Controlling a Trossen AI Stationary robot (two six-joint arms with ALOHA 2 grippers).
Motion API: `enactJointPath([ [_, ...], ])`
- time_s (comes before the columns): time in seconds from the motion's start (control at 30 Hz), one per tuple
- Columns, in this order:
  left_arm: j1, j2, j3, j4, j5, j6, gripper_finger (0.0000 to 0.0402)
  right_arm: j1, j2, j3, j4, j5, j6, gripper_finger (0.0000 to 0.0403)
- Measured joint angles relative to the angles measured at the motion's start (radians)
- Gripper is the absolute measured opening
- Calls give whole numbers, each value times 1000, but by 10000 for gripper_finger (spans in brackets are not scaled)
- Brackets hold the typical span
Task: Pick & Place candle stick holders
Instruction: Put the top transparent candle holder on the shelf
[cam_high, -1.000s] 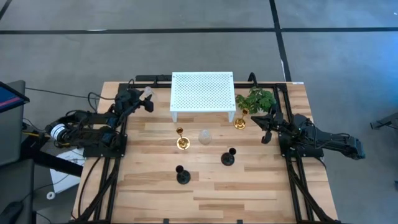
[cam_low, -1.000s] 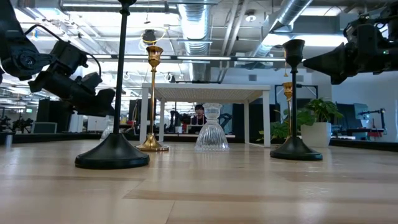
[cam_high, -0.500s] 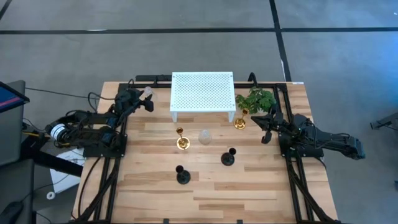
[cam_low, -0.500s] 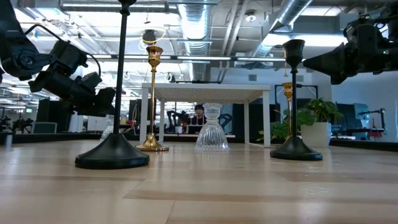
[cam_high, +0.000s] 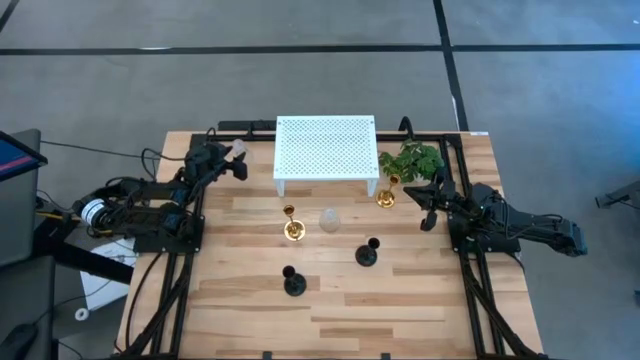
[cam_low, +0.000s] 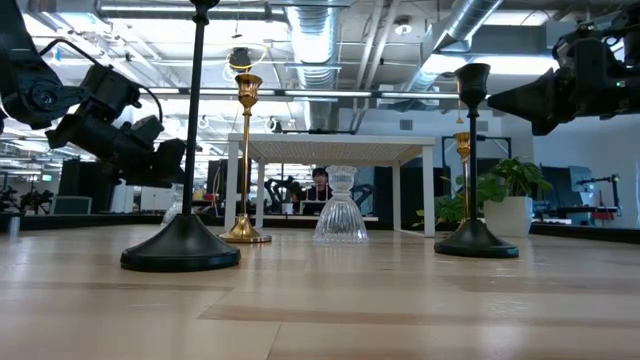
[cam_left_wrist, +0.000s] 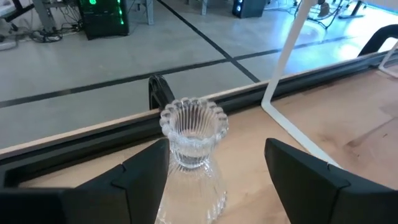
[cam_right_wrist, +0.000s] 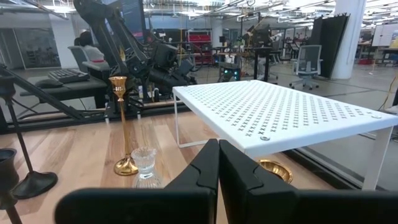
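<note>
On the far left of the tabletop (cam_high: 400, 300), the left end effector (cam_high: 238, 166) has its two fingers (cam_left_wrist: 146, 171) spread wide, and a clear glass holder (cam_left_wrist: 193, 140) stands upright between them; I cannot tell if the fingers touch the glass. This holder is just left of the white perforated rack (cam_high: 325, 147), which stands at the far middle of the tabletop. In front of the rack, nearer to the camera, a gold holder (cam_high: 292, 224) stands upright, and just to its right is a second clear glass holder (cam_high: 328, 219). Nearer still, one black holder (cam_high: 293, 281) stands at the left and another black holder (cam_high: 367, 251) a little farther and to the right. A second gold holder (cam_high: 387, 191) stands by the right front leg of the rack, just beside the green plant (cam_high: 412, 160). On the right, the right end effector (cam_high: 428, 216) hangs above the tabletop with its fingers pressed together and holding nothing; it is near the second gold holder but apart from it, and well apart from the other holders.
</note>
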Motion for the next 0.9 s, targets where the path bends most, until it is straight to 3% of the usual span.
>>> enactJointPath([
  [0.23, 0, -37, -1, -80, 24, -1, 255, 0, 0, 0, 0, 0, 1, 0],
  [0.53, 0, -259, -1, -262, 35, -7, 231, 0, 0, 0, 0, 0, 1, 0],
  [0.9, 0, -409, -1, -281, 62, -124, 217, 0, 0, 0, 0, 0, 1, 0],
])
